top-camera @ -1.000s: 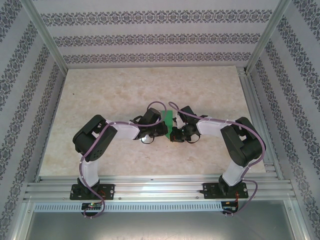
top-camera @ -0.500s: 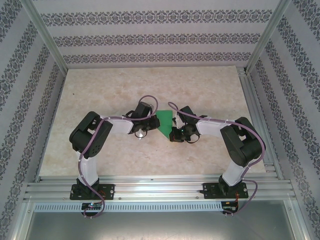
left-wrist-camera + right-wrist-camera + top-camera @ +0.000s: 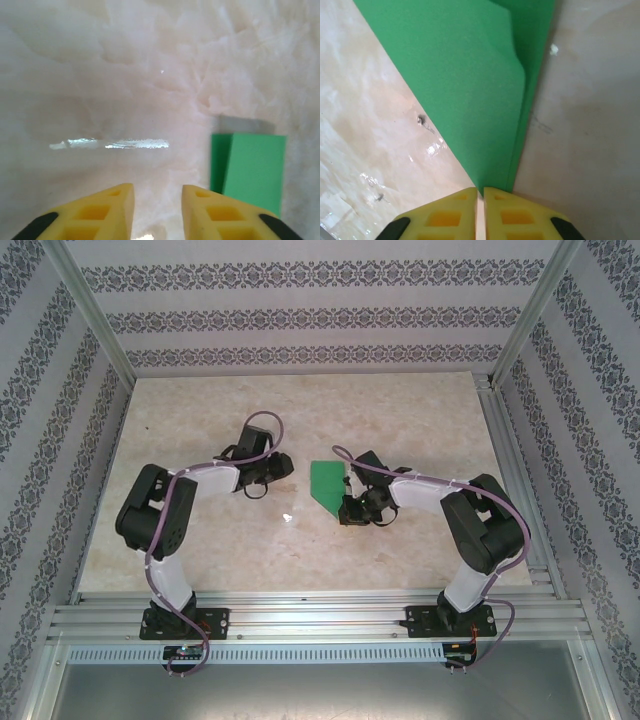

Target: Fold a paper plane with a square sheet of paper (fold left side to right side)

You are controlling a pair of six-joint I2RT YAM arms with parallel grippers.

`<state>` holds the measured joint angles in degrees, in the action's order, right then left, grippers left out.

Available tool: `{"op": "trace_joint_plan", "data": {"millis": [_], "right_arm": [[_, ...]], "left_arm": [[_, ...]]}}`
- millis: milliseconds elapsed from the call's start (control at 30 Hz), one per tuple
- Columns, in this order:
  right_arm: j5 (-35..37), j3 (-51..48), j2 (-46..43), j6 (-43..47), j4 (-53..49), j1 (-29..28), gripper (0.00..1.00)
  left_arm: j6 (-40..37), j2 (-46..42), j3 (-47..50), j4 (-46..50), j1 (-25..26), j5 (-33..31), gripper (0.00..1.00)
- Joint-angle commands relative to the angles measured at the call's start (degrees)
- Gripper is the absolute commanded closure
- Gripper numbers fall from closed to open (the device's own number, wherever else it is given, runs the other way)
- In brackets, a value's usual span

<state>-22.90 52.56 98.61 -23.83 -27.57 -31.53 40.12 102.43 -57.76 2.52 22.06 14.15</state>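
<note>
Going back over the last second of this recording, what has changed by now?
The left gripper came off the folded green paper and drew back to its own left and a little farther from the bases. Its jaws now stand open with nothing between them, and more of the paper is uncovered. The right gripper stayed at the paper's pointed tip, jaws almost together; whether it pinches the paper cannot be told.

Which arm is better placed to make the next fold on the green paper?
Right, probably. The right gripper sits at the green paper's pointed tip, fingers nearly together. The left gripper is open over the table, apart from the paper, so it would have to travel first.
</note>
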Motion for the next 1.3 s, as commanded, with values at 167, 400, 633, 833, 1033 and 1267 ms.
{"op": "trace_joint_plan", "data": {"millis": [167, 400, 633, 833, 1033, 1267], "right_arm": [[6.7, 13.5, -7.1, 6.2, -12.4, 2.4, 0.72], [-3.0, 14.7, 0.1, 6.0, -2.6, 4.4, 0.79], [-2.9, 14.3, 7.0, 5.5, 1.0, 5.0, 0.84], [-1.1, 14.0, 10.7, 7.5, 0.4, 6.1, 0.85], [-0.6, 14.1, 12.9, 8.9, 0.2, 7.0, 0.86], [-1.5, 13.2, 13.0, 8.8, 0.9, 7.1, 0.86]], "left_arm": [[0.2, -20.1, 8.4, 5.9, -1.0, 3.0, 0.47], [10.7, -27.3, 22.4, -6.5, -0.8, 11.1, 0.37], [12.6, -21.6, 22.4, -11.5, 1.3, 14.8, 0.39], [13.0, -13.9, 17.7, -13.3, 3.7, 15.9, 0.41], [11.9, -6.0, 11.0, -12.1, 4.4, 16.7, 0.42], [12.1, 2.7, 4.2, -12.7, 5.6, 17.9, 0.46]]}}
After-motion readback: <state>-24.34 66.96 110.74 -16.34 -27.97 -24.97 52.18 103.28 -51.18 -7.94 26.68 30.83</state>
